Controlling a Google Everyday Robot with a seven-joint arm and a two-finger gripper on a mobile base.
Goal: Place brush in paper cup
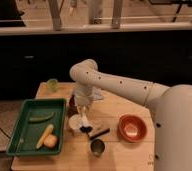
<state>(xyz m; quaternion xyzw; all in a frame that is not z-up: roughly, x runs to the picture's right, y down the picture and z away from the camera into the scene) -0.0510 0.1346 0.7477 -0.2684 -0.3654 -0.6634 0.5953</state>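
The paper cup (76, 122) is low, round and white, and stands on the wooden table just right of the green tray. My gripper (84, 111) hangs from the white arm straight above the cup's right rim. It is shut on the brush (83, 121), which hangs nearly upright below it. The brush's white handle runs down beside the cup's right edge. Its dark bristle tip (84, 129) points down near the table, just outside the cup's front right rim.
A tan block with a black handle (99, 132) lies right of the brush tip. A metal cup (97, 147) stands in front. An orange bowl (130, 127) is to the right, a green tray (20, 131) with food on the left, and a green cup (52, 85) at the back left.
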